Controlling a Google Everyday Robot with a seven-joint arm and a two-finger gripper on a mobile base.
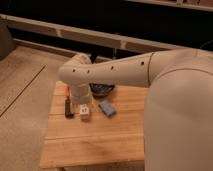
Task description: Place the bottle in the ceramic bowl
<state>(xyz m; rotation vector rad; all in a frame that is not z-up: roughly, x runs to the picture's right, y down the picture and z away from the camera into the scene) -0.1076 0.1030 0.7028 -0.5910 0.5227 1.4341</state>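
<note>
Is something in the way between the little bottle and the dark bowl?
Nothing visible. The gripper hangs right over the bottle, the ceramic bowl sits just behind it, and the blue block lies off to the side.
</note>
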